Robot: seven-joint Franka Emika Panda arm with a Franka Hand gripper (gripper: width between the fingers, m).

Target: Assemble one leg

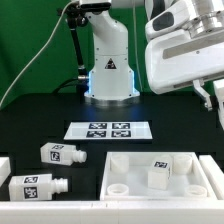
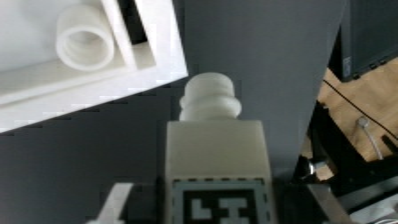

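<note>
Where the exterior view looks across it, the table (image 1: 40, 120) is a matte black surface with a green wall (image 1: 30, 30) behind. The arm's white base (image 1: 108, 65) stands at the back centre, and the marker board (image 1: 110, 129) lies flat just in front of it. Near the front, two spare legs (image 1: 62, 153) lie on their sides toward the exterior view's left. The square panel (image 1: 125, 185) lies toward its right, with a tagged white block (image 1: 158, 176) on it. The gripper (image 1: 207, 94) hangs high at the view's right edge, well above all of these, partly cut off by the frame.

In the wrist view, the leg (image 2: 214, 150) fills the middle, close to the lens and clear of the table. Its stub end points away and its tag is nearest the camera. The jaws are closed on the tagged end, with a finger (image 2: 118, 205) showing on each side of it. Beyond are a rimmed corner of the panel and, past the table edge, brown wooden clutter (image 2: 365, 110).
</note>
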